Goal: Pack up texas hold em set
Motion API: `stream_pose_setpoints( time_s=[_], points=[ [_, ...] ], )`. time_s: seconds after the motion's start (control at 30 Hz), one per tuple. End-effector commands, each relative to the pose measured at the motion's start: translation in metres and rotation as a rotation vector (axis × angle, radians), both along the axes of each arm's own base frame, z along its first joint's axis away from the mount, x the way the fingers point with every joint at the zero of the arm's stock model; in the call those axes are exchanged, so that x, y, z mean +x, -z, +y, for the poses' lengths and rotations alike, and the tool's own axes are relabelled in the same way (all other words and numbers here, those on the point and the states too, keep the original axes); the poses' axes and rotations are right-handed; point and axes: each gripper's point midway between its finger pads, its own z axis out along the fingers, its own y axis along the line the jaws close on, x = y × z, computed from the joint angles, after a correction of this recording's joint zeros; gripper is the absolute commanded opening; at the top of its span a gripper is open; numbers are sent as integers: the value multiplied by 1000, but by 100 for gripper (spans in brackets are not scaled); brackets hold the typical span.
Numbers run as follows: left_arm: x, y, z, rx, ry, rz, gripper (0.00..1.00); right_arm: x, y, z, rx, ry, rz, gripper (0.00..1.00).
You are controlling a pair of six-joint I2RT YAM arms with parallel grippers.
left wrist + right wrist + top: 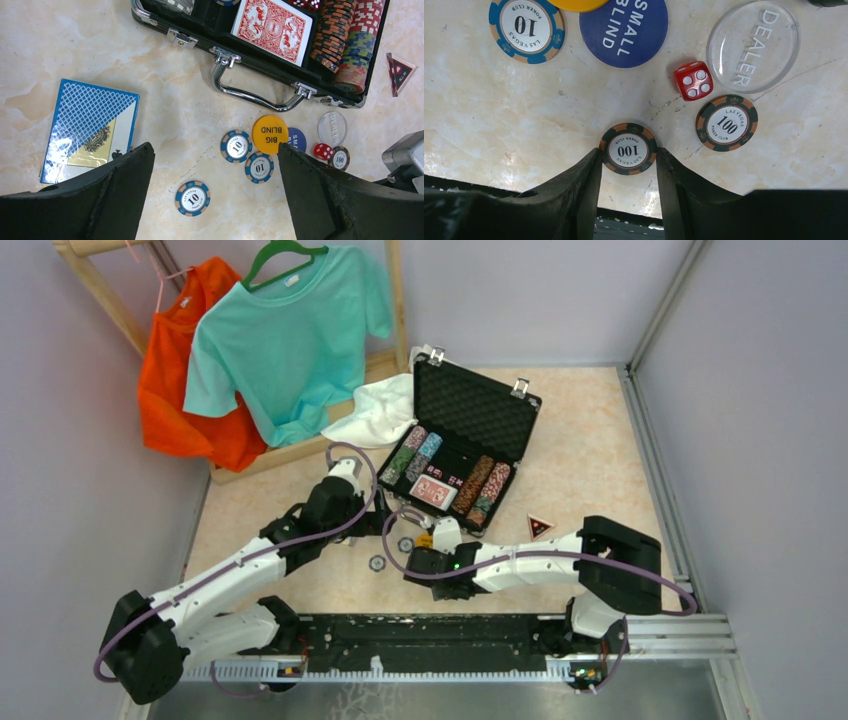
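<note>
Black-and-orange 100 chip, light, hard and likely slick, sits pinched at its rim (the only real purchase) between the right fingers on the desk; left fingers hang apart over loose 10 chips, the open case lying beyond.

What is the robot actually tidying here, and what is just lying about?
Job: black case, red deck, blue deck, chip stacks, loose 10 chips, 100 chip in the right gripper, red die, big blind button, small blind button, dealer button, all-in marker.
Lying about: orange shirt, teal shirt, white cloth, wooden rack.
</note>
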Motion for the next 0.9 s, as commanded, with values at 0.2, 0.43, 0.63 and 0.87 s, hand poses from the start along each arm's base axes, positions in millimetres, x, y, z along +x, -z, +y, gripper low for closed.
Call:
stream_pose_setpoints(
  time_s=[0.2, 0.43, 0.63, 0.87],
  points=[
    [1, -4, -4, -29, 5, -11, 98, -14, 13, -20, -80, -13, 51, 39],
    [1, -3, -6, -31, 13, -5, 98, -10, 0, -11, -48, -28, 30, 34],
    [0, -1, -6, -31, 19, 0, 99, -6, -10, -8, -43, -33, 15, 34],
    [-2, -2, -14, -48, 52, 13, 99, 0, -28, -5, -19, -33, -21, 34]
  ],
)
